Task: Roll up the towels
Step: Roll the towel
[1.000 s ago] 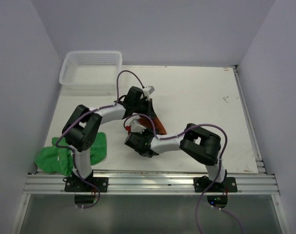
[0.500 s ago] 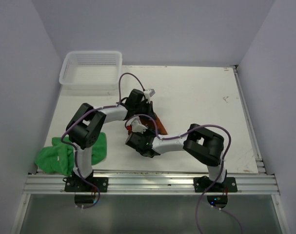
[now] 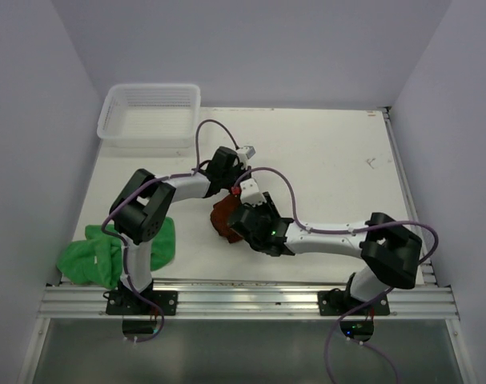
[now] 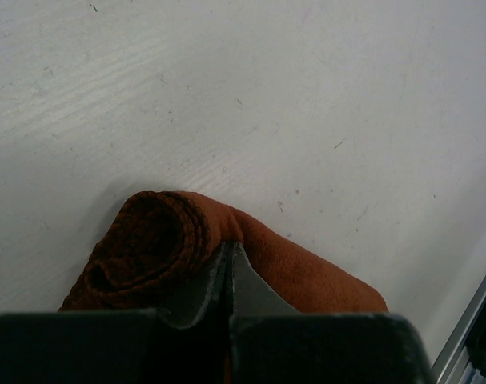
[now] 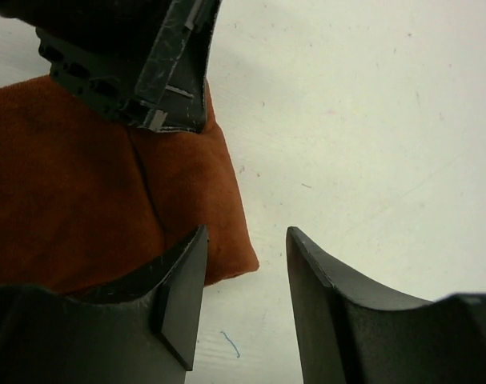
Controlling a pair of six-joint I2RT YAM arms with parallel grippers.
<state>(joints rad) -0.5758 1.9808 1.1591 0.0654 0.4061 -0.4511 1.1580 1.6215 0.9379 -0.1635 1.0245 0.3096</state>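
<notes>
Cloth of rust-brown terry, the brown towel (image 4: 146, 240) lies on the table (image 3: 331, 160) near its middle, between the two wrists, and is wound into a loose roll. The left wrist view shows one end as a spiral of layers, with a smoother flap running off to the right. From above it reads as a dark red lump. The left gripper (image 4: 229, 260) has its jaws pressed together, tips down on the cloth just beside the spiral; whether any cloth is nipped between them cannot be told. In the right wrist view a crease runs down the towel from that tip. The right gripper (image 5: 247, 240) stands with its fingers apart, one over the towel's corner and the other over bare table, holding nothing. The green towel (image 3: 86, 258) lies crumpled and unrolled at the near left edge, by the left arm's base. A basket (image 3: 146, 138) sits at the far left corner. A small blue pen stroke (image 5: 230, 344) near the towel's corner forms no readable letter.
</notes>
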